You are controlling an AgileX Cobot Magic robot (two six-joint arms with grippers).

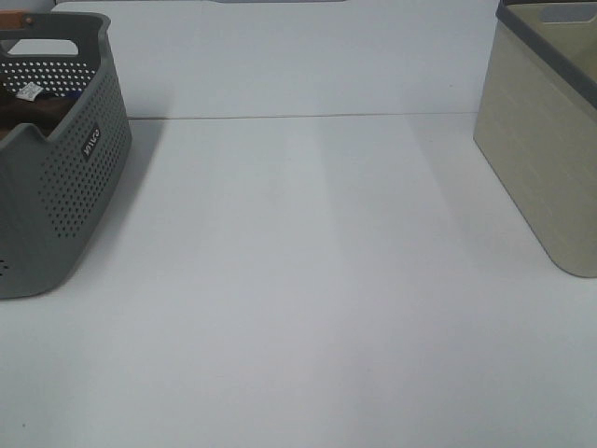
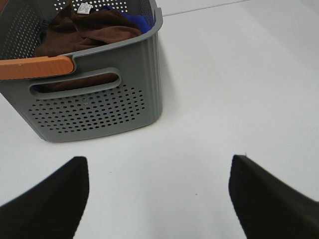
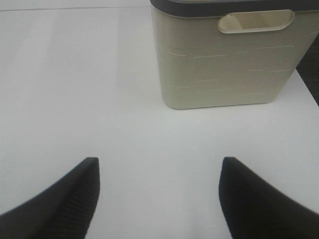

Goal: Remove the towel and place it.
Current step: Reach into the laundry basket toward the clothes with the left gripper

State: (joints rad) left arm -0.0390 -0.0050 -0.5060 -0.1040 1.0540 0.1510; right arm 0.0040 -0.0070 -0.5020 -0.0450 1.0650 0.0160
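- Towel: lies bunched and dark brown inside the grey basket, heaped up to the rim just behind the orange handle; shows a small white tag at its far edge.
- Blue garment: peeks out beside the towel, toward the basket's far corner.
- Left gripper: hangs over the bare white table with jaws spread wide and nothing between them; faces the basket's handle end, with the towel ahead, inside the basket wall, clear of both fingers and untouched.
- High camera: puts the basket at about 9 o'clock on the table, cut off by the frame edge, with only a sliver of brown towel showing over the rim.
- Beige bin: stands at about 2 o'clock, topped by a dark grey rim, well apart from the basket, with open table between them.
- Right gripper: hangs over the table in front of the beige bin, jaws just as wide, gripping nothing; sits on the bin's side of the table, well apart from the towel.
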